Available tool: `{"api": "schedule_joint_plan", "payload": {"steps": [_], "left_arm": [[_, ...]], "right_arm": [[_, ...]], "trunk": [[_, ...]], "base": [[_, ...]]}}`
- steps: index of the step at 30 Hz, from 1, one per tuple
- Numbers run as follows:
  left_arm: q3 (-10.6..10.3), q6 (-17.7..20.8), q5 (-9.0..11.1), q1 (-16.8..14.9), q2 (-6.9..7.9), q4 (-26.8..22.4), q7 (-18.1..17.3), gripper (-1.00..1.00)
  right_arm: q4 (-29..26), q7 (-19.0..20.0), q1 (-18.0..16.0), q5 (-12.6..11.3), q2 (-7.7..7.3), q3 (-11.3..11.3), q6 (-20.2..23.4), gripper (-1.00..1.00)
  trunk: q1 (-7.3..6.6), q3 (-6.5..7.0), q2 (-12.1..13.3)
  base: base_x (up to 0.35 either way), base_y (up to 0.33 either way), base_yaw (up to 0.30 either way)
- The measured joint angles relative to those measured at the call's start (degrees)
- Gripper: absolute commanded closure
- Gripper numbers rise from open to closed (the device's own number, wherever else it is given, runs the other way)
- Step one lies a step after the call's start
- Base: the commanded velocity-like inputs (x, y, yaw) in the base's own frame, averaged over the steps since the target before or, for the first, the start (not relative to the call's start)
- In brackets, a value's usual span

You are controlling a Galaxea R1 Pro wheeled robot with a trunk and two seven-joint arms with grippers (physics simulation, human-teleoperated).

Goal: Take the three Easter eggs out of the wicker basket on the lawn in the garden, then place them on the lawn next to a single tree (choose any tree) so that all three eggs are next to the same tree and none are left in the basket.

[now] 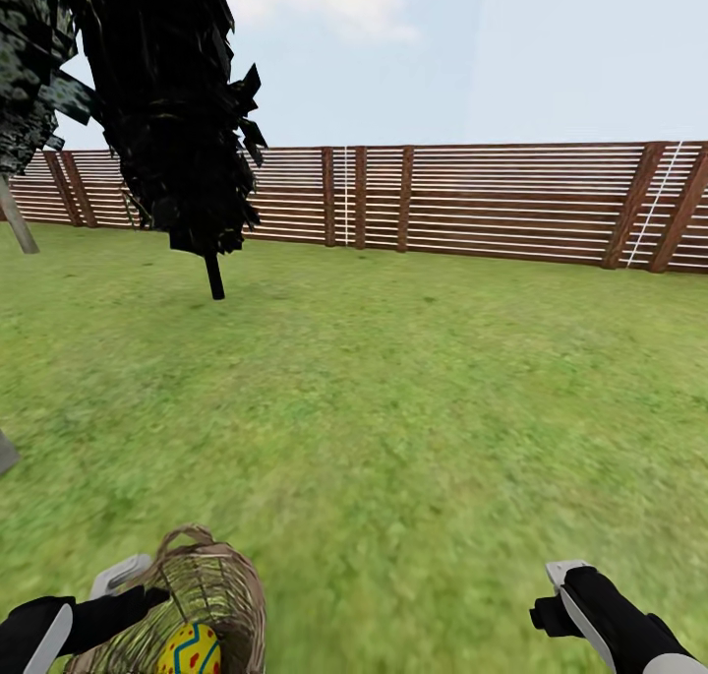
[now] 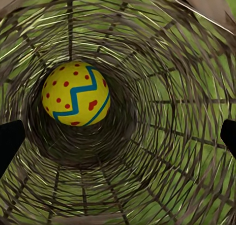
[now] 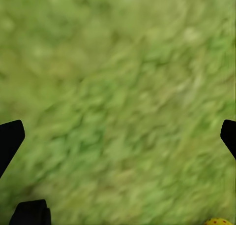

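While your left gripper (image 2: 118, 136) sits spread wide at the tan woven wicker basket (image 1: 211, 595) mouth, one yellow red-spotted, blue-zigzag egg (image 2: 76, 93) lies deep inside; your right gripper (image 3: 118, 136), open and empty, hovers over open green lawn (image 1: 423, 408).

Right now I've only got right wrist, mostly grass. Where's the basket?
Observer: Head view has the wicker basket low on the robot's left, beside the left arm.
Operator: Any eggs in it?
Observer: Left wrist view looks down inside: one Easter egg at the bottom, no others visible.
Operator: Left end effector state?
Observer: Left end effector is open, fingers wide apart, not touching the egg.
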Motion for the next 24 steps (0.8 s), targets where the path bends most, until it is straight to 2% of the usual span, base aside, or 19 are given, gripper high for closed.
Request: {"api": "schedule_joint_plan", "payload": {"steps": [24], "left_arm": [[0.0,0.0,0.0,0.0,0.02,-0.01,0.0,-1.0]], "right_arm": [[0.12,0.0,0.0,0.09,0.01,0.0,0.06,-1.0]], "trunk": [[5.27,-4.31,-9.63]], "base": [[0.0,0.0,0.0]]}}
